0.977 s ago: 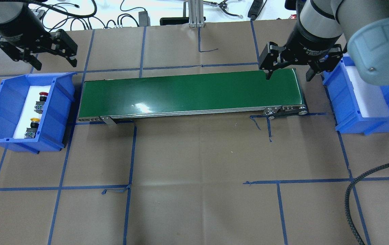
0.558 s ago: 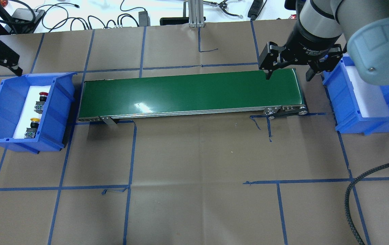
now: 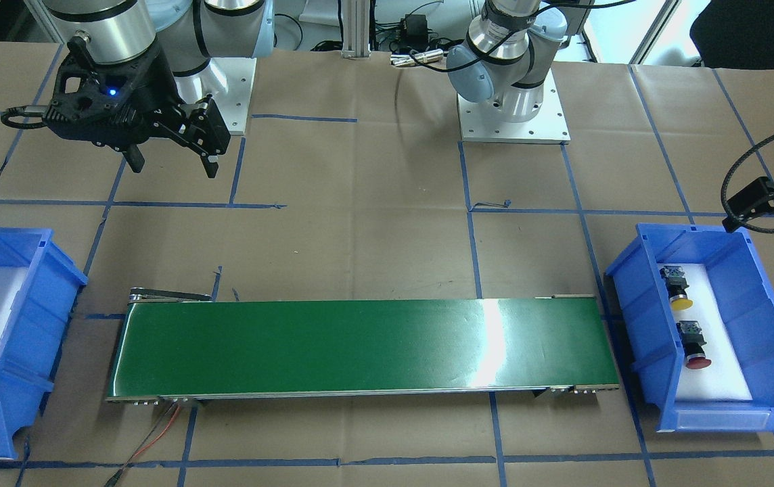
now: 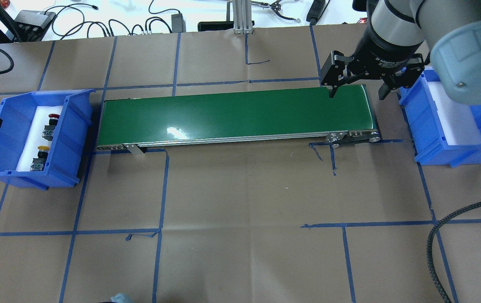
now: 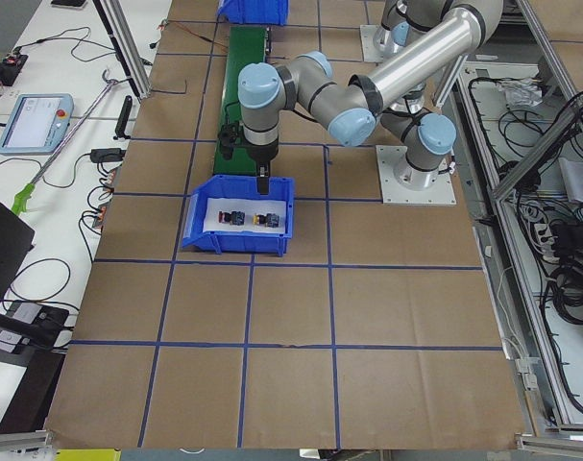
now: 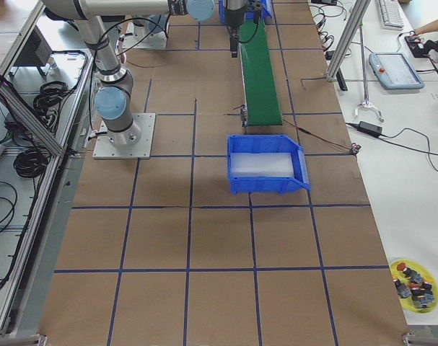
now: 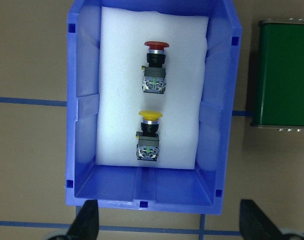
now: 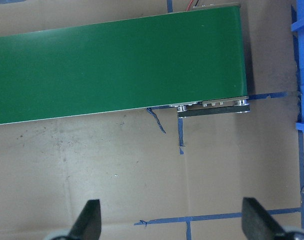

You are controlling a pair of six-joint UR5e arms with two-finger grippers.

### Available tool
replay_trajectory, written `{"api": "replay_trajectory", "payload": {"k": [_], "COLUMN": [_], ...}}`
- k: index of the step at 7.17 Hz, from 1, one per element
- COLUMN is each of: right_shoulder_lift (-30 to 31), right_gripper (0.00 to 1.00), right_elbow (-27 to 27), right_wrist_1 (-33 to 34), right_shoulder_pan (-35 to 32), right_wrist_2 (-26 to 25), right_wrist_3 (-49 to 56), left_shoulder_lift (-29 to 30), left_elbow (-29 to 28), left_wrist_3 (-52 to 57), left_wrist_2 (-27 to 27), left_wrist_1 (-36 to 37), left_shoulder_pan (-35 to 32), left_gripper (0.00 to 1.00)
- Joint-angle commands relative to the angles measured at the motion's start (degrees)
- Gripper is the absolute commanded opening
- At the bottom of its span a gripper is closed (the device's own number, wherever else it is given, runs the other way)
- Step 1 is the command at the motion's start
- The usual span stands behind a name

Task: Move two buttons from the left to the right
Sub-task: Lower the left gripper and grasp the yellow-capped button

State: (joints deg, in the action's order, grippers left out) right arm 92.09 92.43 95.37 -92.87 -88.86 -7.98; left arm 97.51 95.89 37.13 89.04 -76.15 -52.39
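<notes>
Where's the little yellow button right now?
In the left wrist view, the yellow button lies inside the left blue bin, just below the red button.

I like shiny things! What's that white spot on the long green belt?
Overhead exterior view: reflected light makes a white patch on the long green conveyor belt, left of middle; front-facing view: a pale streak right of middle; right wrist view: evenly green.

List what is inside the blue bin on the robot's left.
The blue bin holds a white foam pad, with the red button and the yellow button lying on it, apart. The foam covers the bin's floor.
</notes>
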Motion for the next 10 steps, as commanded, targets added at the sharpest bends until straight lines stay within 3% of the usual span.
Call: {"api": "replay_trajectory", "payload": {"k": [1,5,10], "right_shoulder_lift": [0.0,0.2,0.0], "right_gripper": [1.0,1.0,1.0], "right_elbow": [-0.1,-0.2,0.0], "right_wrist_1": [-0.1,-1.0,-1.0], "right_shoulder_pan": [0.0,0.5,0.5], "right_wrist_2": [0.2,0.1,0.1], "right_wrist_3": [0.0,0.1,0.1], "left_shoulder_lift": [1.3,7.0,11.5], "left_elbow": [5.9,12.5,17.8], "left_wrist_3": [5.6,7.6,7.6], "left_wrist_2": [-0.7,-0.9,-2.6], "left_wrist_1": [8.0,22.9,32.6], "left_shoulder_pan": [0.5,0.7,0.6], "left_gripper": [0.99,0.99,0.99]}}
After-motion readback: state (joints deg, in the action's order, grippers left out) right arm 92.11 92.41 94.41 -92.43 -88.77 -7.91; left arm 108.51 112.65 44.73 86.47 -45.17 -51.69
